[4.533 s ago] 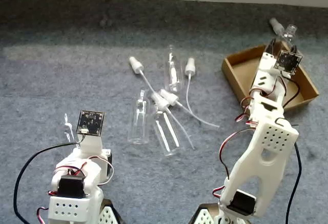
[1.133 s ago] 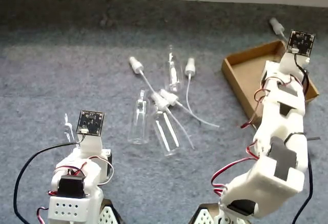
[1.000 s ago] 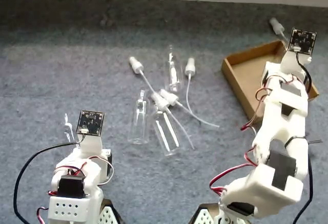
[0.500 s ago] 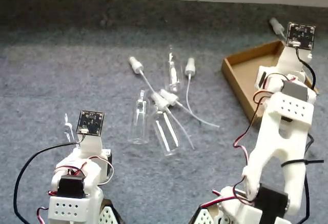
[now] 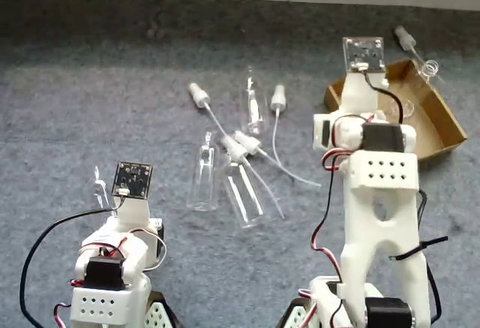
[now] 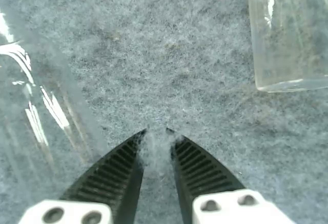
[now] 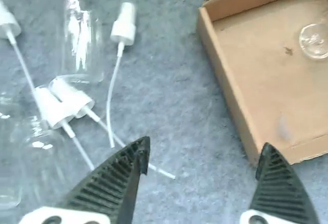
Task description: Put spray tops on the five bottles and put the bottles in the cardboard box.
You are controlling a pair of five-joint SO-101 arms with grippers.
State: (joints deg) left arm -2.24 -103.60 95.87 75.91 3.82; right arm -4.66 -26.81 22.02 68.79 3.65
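Left gripper (image 6: 156,131), fingers pinched shut on nothing, is resting by bottles (image 5: 244,193) lying on the carpet (image 5: 112,118) as the right gripper (image 7: 205,146), fingers spread, is hovering between tangled spray tops (image 7: 72,97) and the cardboard box (image 7: 256,70), risking snagged tubes.

Light soft and even, apparently from overhead; moderate, nowhere harsh. Shadows faint and soft-edged throughout.

High view: carpet (image 5: 112,103) mid-grey, with a darker band along its far edge. Thin white glints on the clear bottles (image 5: 253,106).

Left wrist view: strongest glare here. Bright slashes run down the bottle (image 6: 31,111) beside my fingers, and there is a pale, washed-out patch of carpet right at the tips of my left gripper (image 6: 155,134).

Right wrist view: cardboard box (image 7: 223,75) evenly lit inside, its wall slightly darker than its floor. Dull sheen on the ribbed black fingers of my right gripper (image 7: 206,144).
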